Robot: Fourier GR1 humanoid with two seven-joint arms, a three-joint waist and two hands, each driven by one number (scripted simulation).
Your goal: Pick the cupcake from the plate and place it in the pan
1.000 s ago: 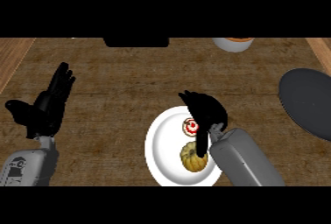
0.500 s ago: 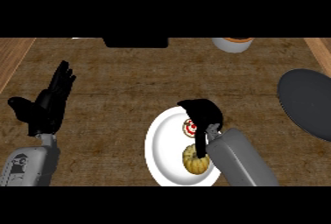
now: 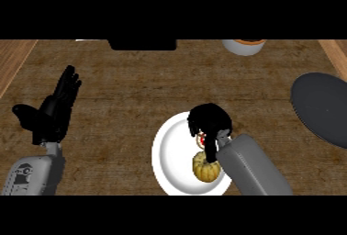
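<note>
Right hand [image 3: 210, 120] curls round the cupcake [image 3: 201, 140] on the plate [image 3: 169, 156].

Shows a mottled brown counter [image 3: 169, 82], with paler wood strips at the far left and right edges. Sets a white plate [image 3: 169, 156] at lower centre, with a ribbed yellow-orange gourd-like item [image 3: 207, 169] and red-and-white glimpses of the cupcake [image 3: 201, 140] under the black right hand [image 3: 210, 120]. Puts a dark grey pan [image 3: 325, 105] at the right edge, a black left hand [image 3: 51, 114] at the left, and a grey forearm [image 3: 254, 167] at the lower right.

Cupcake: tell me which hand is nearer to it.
Right. The right hand curls round the cupcake on the plate; the left hand rests open, far to its left.
</note>
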